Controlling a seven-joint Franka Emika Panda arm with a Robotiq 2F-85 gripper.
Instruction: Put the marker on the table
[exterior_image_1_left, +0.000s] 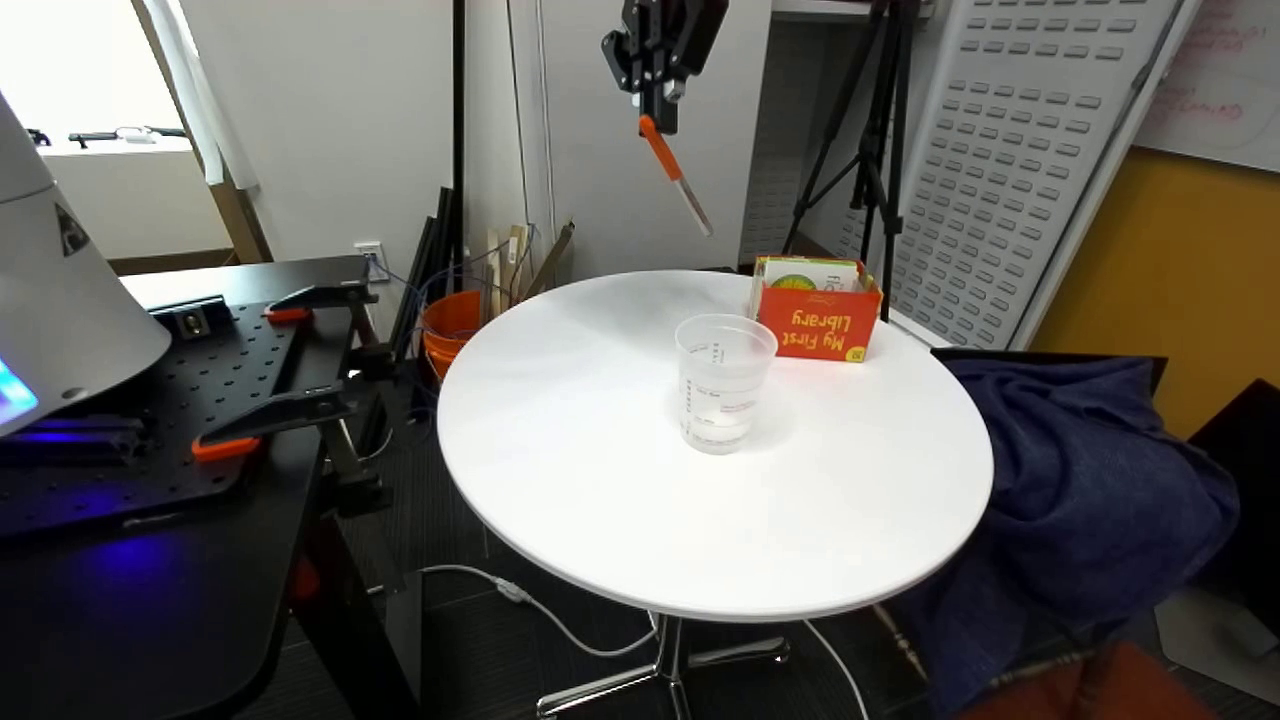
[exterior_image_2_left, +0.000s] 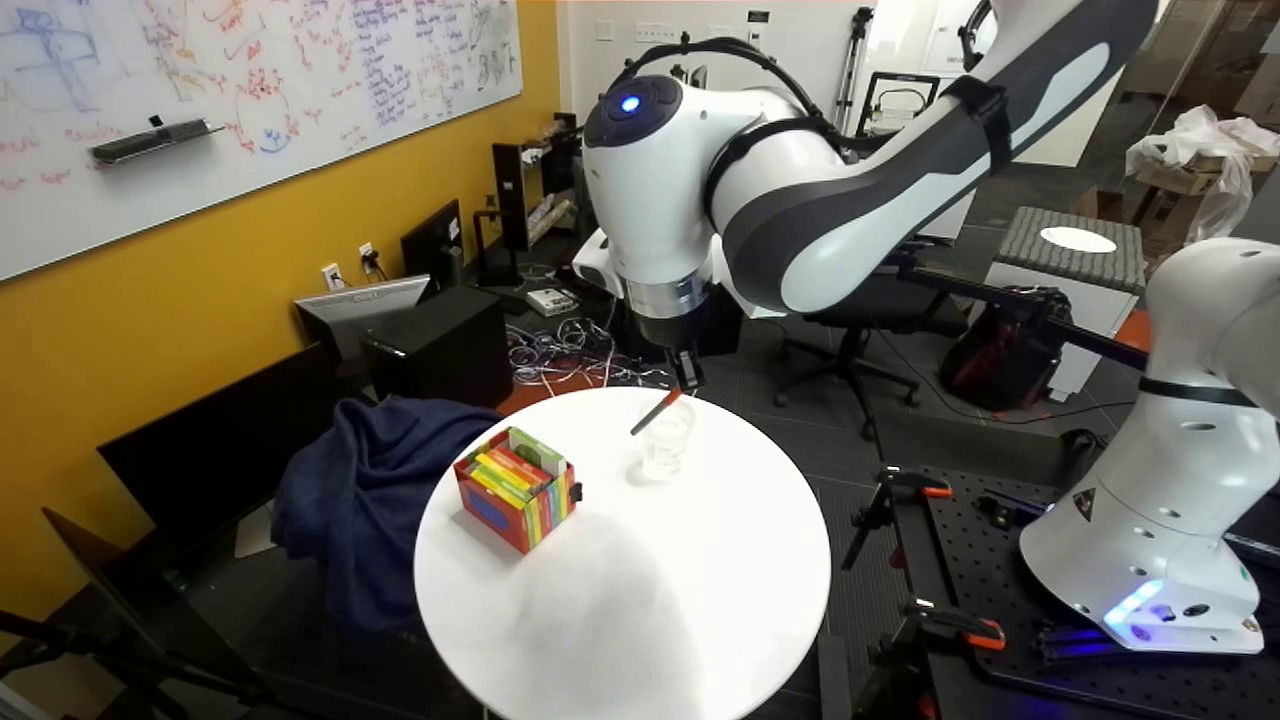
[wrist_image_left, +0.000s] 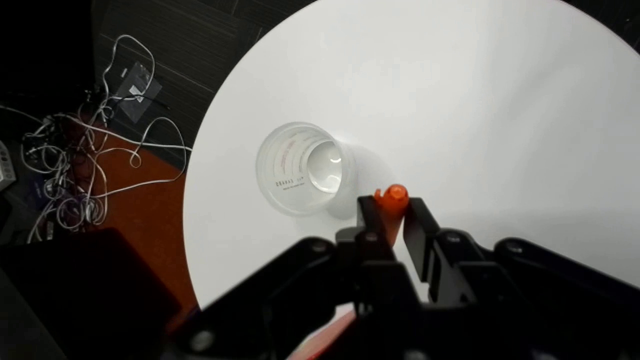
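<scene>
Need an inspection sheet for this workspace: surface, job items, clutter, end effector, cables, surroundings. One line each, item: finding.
Surface: round white table, bearing a clear cup and a red book box.
Job items: marker slanted in the air, not yet on the table.
Clutter: cup upright, book box standing apart from it.
End effector: closed on the marker's orange end.
Cables: white cable and a tangle, both on the floor.
Surroundings: black desk under the arm's base; dark blue cloth beside the table; whiteboard.
</scene>
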